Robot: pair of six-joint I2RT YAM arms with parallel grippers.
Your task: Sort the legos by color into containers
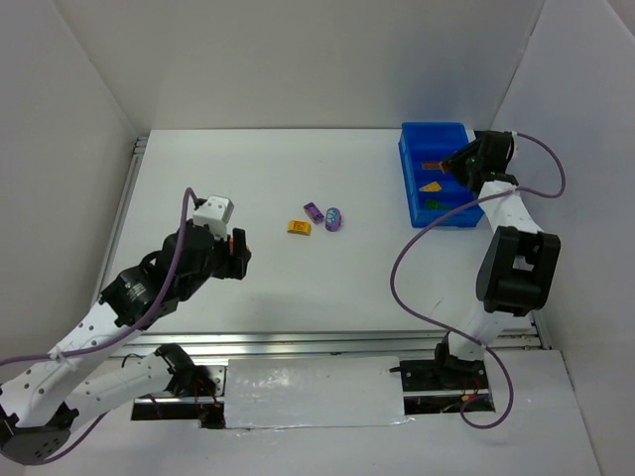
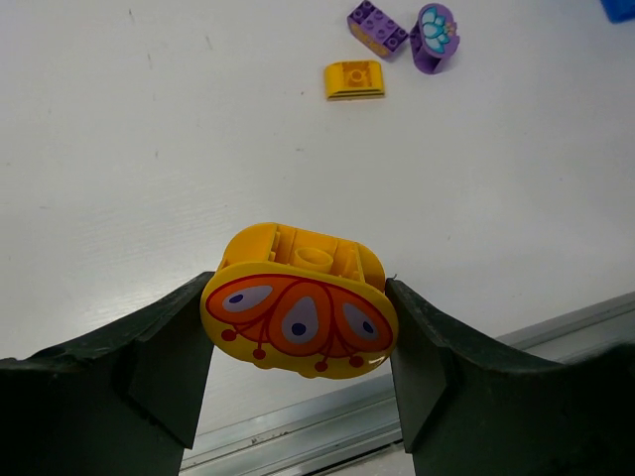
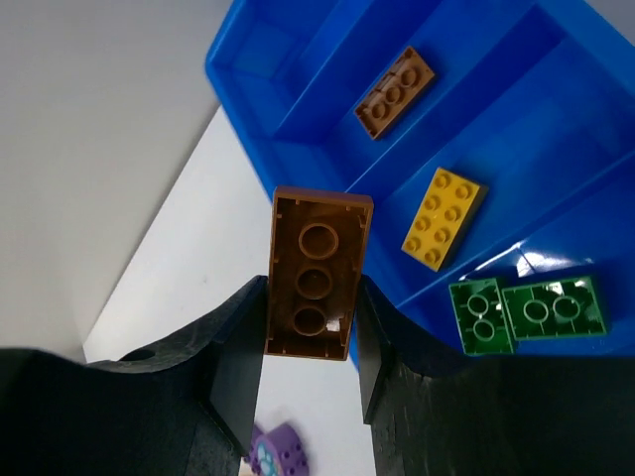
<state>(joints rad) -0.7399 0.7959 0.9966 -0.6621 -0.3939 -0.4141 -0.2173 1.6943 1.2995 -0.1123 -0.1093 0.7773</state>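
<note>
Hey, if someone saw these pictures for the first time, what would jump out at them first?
Probably the bright blue tray at the far right of the table, with a brown brick, a yellow brick and two green bricks in separate compartments. Then the grippers' loads: the left gripper clamps a rounded orange-yellow brick with a printed pattern above the table, and the right gripper holds a second brown brick close by the tray.
</note>
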